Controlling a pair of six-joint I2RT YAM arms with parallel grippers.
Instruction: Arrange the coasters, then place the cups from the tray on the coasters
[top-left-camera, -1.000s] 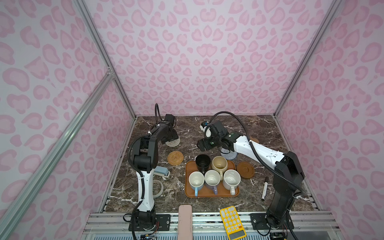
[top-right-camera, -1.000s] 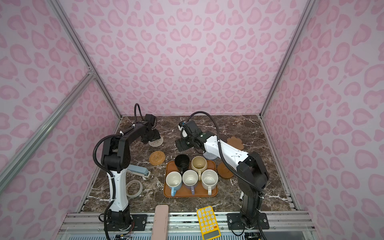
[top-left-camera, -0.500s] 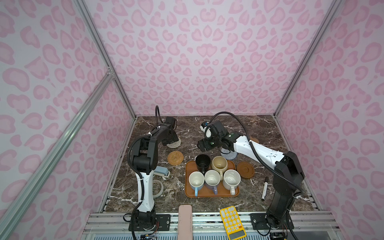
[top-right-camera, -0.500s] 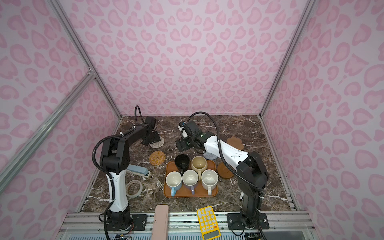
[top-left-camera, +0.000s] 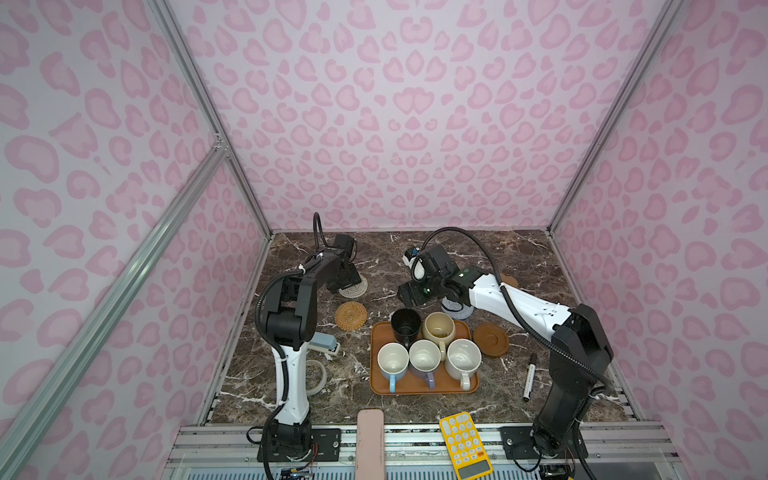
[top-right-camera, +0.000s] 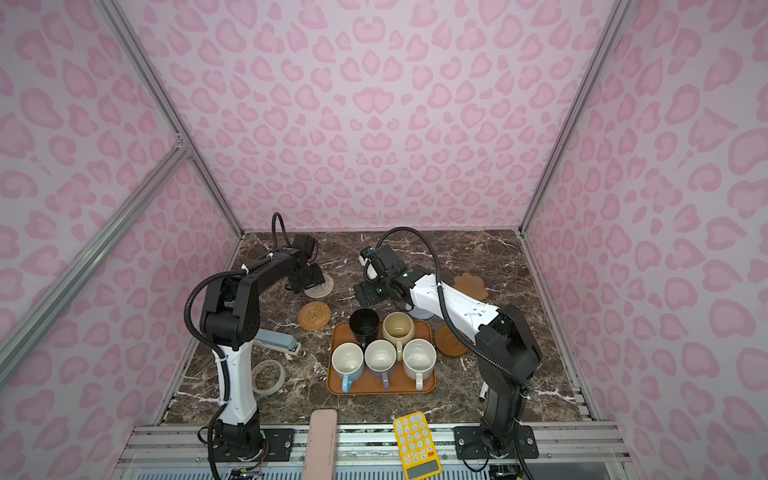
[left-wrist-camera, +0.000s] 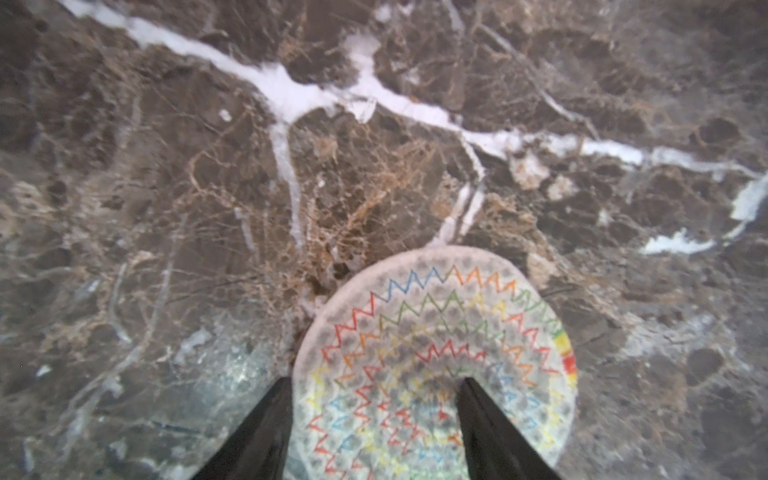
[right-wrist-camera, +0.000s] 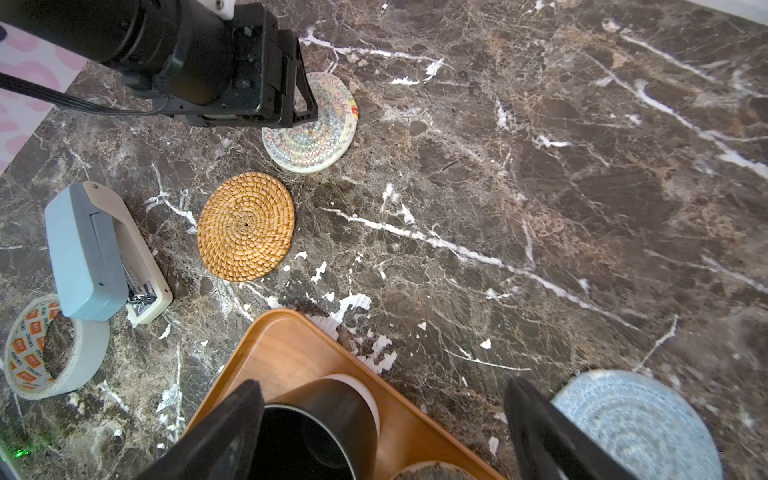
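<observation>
Coasters first. White woven coaster (left-wrist-camera: 436, 361) lies flat at the back left of the table (top-left-camera: 457, 249), well in from the left wall. Left pincer (left-wrist-camera: 374, 399) is down on it with its jaws about half apart. One finger (left-wrist-camera: 486, 419) sits on the mat's middle and the other is just outside its rim on bare marble. The mat is not lifted.

Rattan coaster (top-left-camera: 351, 316) lies just in front of it, with a strip of marble between, near the back left corner of the tray (top-left-camera: 424, 386). Light blue coaster (right-wrist-camera: 636, 424) sits behind the tray's back right corner, partly under the right arm. Brown disc coaster (top-left-camera: 491, 339) lies just beside the tray's right rim. Paw coaster (top-right-camera: 470, 286) is at the back right, beyond that arm.

All five cups stand upright and packed close in the tray:
- Back row: black cup (top-left-camera: 405, 326), cream-yellow cup (top-left-camera: 439, 328).
- Front row: light blue cup (top-left-camera: 392, 361), lavender cup (top-left-camera: 424, 358), speckled cup (top-left-camera: 462, 358), handles toward the front edge.

Right pincer (right-wrist-camera: 382, 386) is spread wide and holds nothing. It hangs over the tray's back left corner, and in the right wrist view the black cup's rim is next to one finger.

Room to move: the widest bare marble is at back centre, between the two pincers. Stapler (top-left-camera: 326, 345) and tape ring (top-left-camera: 316, 376) crowd the front left. Marker (top-left-camera: 528, 376) lies between the tray and the right arm's base. Calculator (top-left-camera: 463, 444) rests on the front rail.
</observation>
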